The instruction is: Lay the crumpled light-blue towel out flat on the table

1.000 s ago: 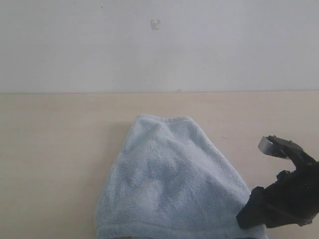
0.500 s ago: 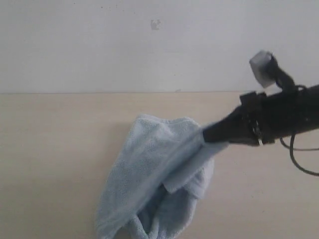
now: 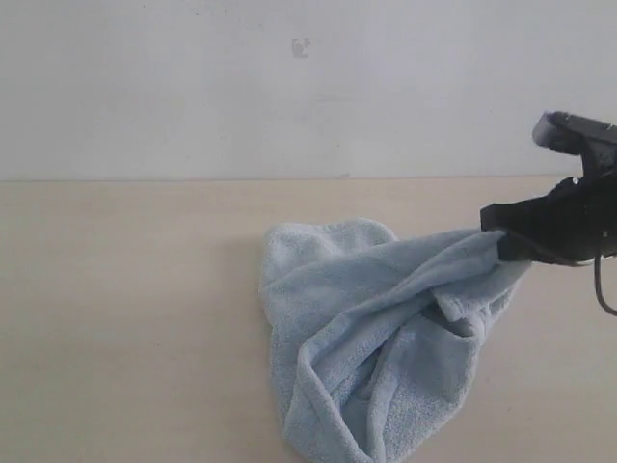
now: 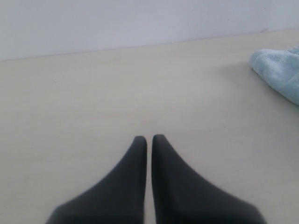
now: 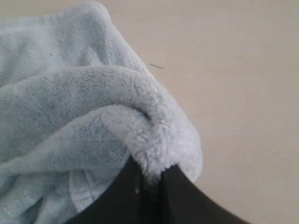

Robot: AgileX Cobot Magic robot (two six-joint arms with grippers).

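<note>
The light-blue towel (image 3: 376, 338) lies bunched in folds on the beige table (image 3: 125, 289), one end pulled up and out to the right. My right gripper (image 3: 506, 246) is shut on that raised end, and the pinched fluffy fold (image 5: 154, 154) shows between its black fingers (image 5: 187, 196). My left gripper (image 4: 149, 139) hovers shut over bare table, holding nothing, well apart from the towel's far edge (image 4: 280, 70). The left arm is out of the exterior view. No white tag is visible.
A white-grey wall (image 3: 289, 87) rises behind the table's back edge. Bare table surface (image 3: 116, 338) stretches left of the towel, and a narrower strip (image 3: 559, 386) lies to its right.
My right gripper has carried the towel's end from above the table's middle out to the right. The towel has been drawn out rightward and is more stretched.
</note>
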